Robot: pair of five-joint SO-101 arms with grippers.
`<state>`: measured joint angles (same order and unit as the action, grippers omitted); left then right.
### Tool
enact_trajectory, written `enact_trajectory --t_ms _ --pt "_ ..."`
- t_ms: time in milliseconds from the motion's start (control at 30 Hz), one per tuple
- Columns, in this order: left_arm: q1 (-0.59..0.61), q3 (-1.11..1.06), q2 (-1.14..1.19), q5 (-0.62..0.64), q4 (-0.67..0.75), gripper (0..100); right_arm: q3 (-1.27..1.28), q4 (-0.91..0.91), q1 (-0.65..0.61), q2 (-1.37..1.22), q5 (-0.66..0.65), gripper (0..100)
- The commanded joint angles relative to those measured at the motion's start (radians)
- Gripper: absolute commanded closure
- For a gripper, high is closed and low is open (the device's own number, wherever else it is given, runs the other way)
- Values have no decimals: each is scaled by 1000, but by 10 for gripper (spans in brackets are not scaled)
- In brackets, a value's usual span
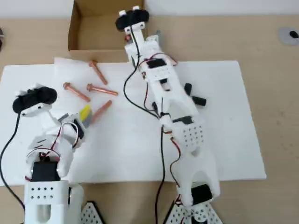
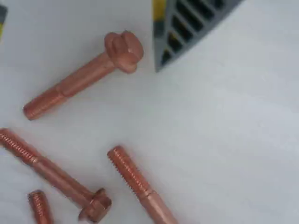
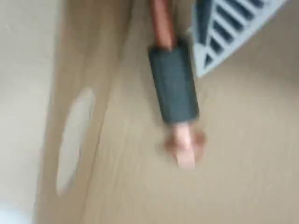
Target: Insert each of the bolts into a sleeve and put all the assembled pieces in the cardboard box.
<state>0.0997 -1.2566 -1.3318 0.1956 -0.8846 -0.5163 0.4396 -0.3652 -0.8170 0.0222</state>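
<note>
- Copper bolts [image 1: 101, 89], four of them, lay loose and bare on a white sheet [image 1: 224, 140], clustered at the end of the sheet nearest the box [image 1: 72, 28].
- Cardboard walls of the box stood at the far side of the table [image 1: 261, 37], just beyond the sheet. The visible part of its floor looked bare but for one sleeved bolt, though the right arm [image 1: 182, 116] covered some of it.
- Right gripper [image 1: 130, 39] hung over the box's near wall, open above a sleeved bolt [image 3: 174, 84] let go in the box. A black sleeve sat round the middle of the shank, and the flanged head pointed down toward the box floor, close to one wall.
- Left gripper [image 1: 85, 116] hovered low over the sheet beside the loose bolts, jaws apart with nothing between them. One grey ribbed finger [image 2: 187, 28] showed just beside a bolt head.
- Two black sleeves [image 1: 200, 101] lay on the sheet beside the right arm, well apart from the bolts. More may have been hidden under the arm.
- Progress looked early. One piece was assembled and already let go into the box. Four bolts were left to be sleeved and boxed, and one finished piece could be seen in the box.
</note>
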Motion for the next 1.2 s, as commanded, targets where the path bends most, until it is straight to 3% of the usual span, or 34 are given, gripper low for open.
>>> enact_trajectory --t_ms 0,300,500,567,800,967,1167 --pt "-5 133 39 9 -55 757 -105 358 27 257 -40 597" --pt "9 457 558 11 -149 761 -249 904 87 440 -181 598" --pt "-8 601 865 58 -150 761 -150 1220 107 400 -336 598" --pt "-18 614 929 87 -146 761 -99 1247 114 380 -374 598" --pt "-21 589 986 384 -147 762 39 1267 113 360 -420 598" --pt "-72 559 969 394 -133 762 108 1257 113 357 -381 598" --pt "-92 463 964 394 -12 762 255 1132 101 360 -261 598"
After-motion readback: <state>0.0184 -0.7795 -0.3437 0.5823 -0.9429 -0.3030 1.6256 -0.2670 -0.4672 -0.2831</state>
